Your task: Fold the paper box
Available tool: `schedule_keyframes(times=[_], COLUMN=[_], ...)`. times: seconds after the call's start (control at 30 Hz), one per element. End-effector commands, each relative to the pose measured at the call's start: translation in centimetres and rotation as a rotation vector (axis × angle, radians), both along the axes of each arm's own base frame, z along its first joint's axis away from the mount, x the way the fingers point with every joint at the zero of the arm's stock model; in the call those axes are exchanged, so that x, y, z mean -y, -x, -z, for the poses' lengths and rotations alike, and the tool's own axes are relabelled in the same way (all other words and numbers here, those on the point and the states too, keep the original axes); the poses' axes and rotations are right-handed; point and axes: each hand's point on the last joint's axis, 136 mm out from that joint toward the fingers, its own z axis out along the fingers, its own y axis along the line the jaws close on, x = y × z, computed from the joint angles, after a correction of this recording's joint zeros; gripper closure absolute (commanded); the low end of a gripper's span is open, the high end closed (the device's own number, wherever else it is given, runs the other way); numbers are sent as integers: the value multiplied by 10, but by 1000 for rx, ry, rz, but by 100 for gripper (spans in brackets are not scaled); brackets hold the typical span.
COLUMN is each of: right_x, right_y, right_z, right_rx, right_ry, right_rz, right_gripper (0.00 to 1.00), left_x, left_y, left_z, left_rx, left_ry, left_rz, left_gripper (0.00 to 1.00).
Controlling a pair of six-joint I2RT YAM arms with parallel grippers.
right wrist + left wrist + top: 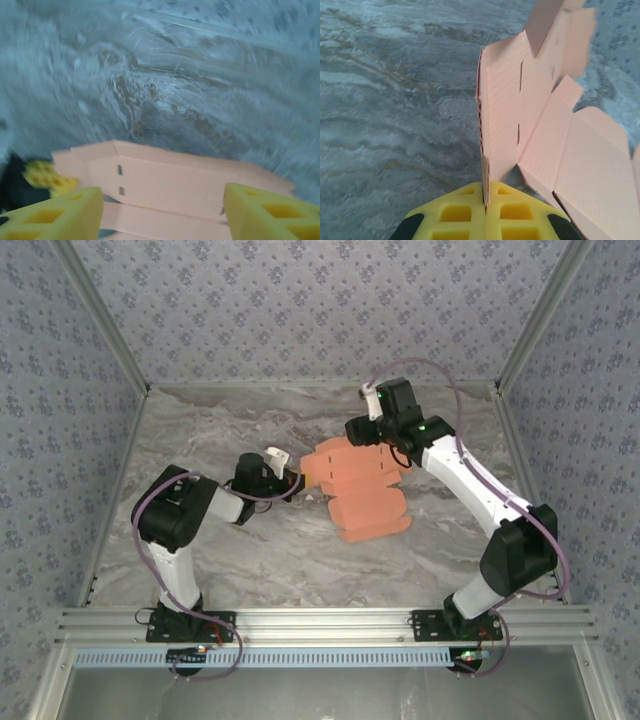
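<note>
We see the box (365, 495) near the middle of the table (230, 550). It is a salmon-orange die-cut sheet of thin cardboard. Its near panels lie flat, ending in rounded flaps, and its far-left part stands up off the surface.

The left gripper (297, 480) meets the sheet at its left edge. In the left wrist view its yellow pads (465, 212), moulded with square recesses, are pressed together on the bottom corner of an upright panel, so the jaws are clamped on the box. That panel rises edge-on from the pads. Its face is finely ribbed and cut with narrow slots, and creased flaps fan out to its right.

The right gripper (362, 432) hangs over the sheet's far edge. In the blurred right wrist view its yellow fingers (60, 215) stand wide apart. The long angled flap of the box (190, 180) lies beyond and between them, and neither finger touches it.

The table is grey marble-patterned with brownish veins. It is bare to the left of the sheet, along the near side up to the metal rail (320, 620), and across the far strip below the walls (300, 310). The right arm's white forearm runs close along the sheet's right side, so room is tighter there. The patterned walls close in the left, far and right edges.
</note>
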Motion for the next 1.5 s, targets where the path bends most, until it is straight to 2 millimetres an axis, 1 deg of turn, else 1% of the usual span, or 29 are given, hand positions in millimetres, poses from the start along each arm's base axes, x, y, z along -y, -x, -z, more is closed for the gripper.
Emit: schedule_keyframes(times=[0.0, 0.1, 0.13, 0.17, 0.23, 0.33, 0.4, 0.47, 0.53, 0.63, 0.73, 0.8, 0.9, 0.97, 1.03, 1.17, 1.3, 1.37, 1.43, 1.47], right_x=[-18, -48, -56, -64, -74, -85, -91, -93, -96, -105, -103, -97, -83, -77, -74, -59, -49, -46, -46, -47], right_y=[12, 19, 19, 19, 19, 17, 14, 10, 7, 6, 6, 7, 12, 10, 5, -6, -12, -14, -15, -17], right_z=[19, 25, 26, 31, 41, 58, 64, 70, 74, 74, 74, 80, 96, 99, 98, 89, 95, 100, 101, 101], right_rx=[-312, -426, -450, -488, -556, -630, -644, -632, -630, -657, -691, -749, -813, -813, -809, -746, -745, -747, -757, -756], right_ry=[-469, -564, -588, -612, -629, -616, -611, -592, -579, -591, -621, -659, -676, -692, -735, -739, -737, -734, -744, -752], right_rz=[359, 365, 368, 387, 414, 452, 453, 463, 461, 431, 449, 507, 639, 679, 702, 744, 777, 790, 790, 786], right_gripper=[38, 35, 34, 33, 33, 31, 32, 33, 34, 32, 29, 29, 30, 31, 33, 48, 65, 65, 62, 62], left_x=[-5, -8, -9, -10, -12, -16, -18, -17, -15, -14, -14, -15, -16, -17, -18, -19, -21, -22, -23, -23], left_y=[-9, -10, -9, -8, -7, -5, -4, -4, -2, -2, 0, 2, 3, 3, 3, 4, 5, 5, 5, 6], left_z=[-25, -28, -28, -27, -25, -27, -27, -27, -28, -26, -26, -26, -27, -28, -28, -27, -27, -26, -26, -25], left_rx=[101, 129, 136, 142, 151, 170, 176, 180, 190, 197, 218, 231, 239, 244, 242, 242, 244, 244, 246, 243], left_ry=[-13, -18, -22, -30, -38, -25, -14, -15, -19, -27, -35, -42, -31, -23, -26, -28, -32, -31, -31, -33], left_rz=[-94, -139, -150, -159, -174, -200, -214, -213, -207, -212, -225, -236, -243, -250, -251, -256, -263, -268, -272, -271], left_gripper=[100, 100, 100, 100, 100, 100, 100, 100, 100, 100, 100, 100, 100, 100, 100, 100, 100, 100, 100, 100])
